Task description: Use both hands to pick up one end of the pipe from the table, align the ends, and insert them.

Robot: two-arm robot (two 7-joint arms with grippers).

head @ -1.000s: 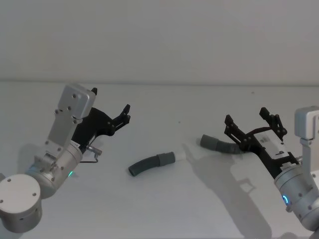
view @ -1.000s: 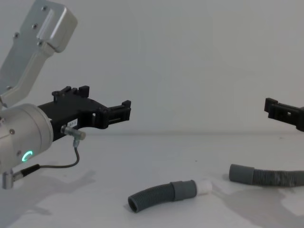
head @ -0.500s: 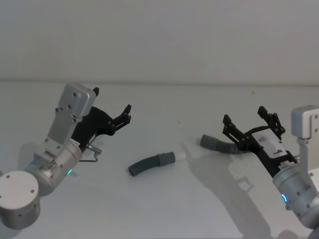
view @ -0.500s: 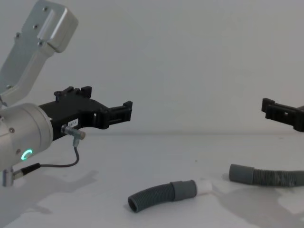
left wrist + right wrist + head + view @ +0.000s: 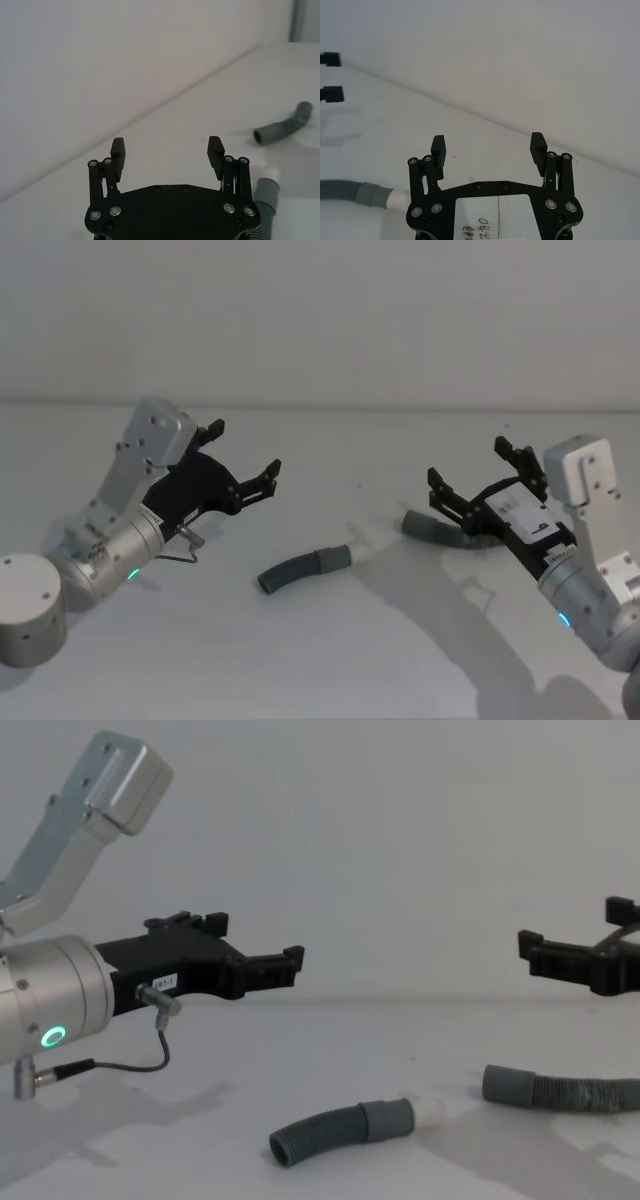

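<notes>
Both hands are spread wide open and empty. The left hand [image 5: 245, 450] hovers over the tabletop [image 5: 330, 660]. The plug-tipped hose [image 5: 300, 570] lies down to its right, stretched crosswise, collar [image 5: 335, 558] aimed at the other piece. The right hand [image 5: 468, 464] hangs just above the second hose [image 5: 430, 528]. Each arm has its own piece nearest.

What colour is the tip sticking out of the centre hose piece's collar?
White; the plug tip shows best in the right wrist view.
</notes>
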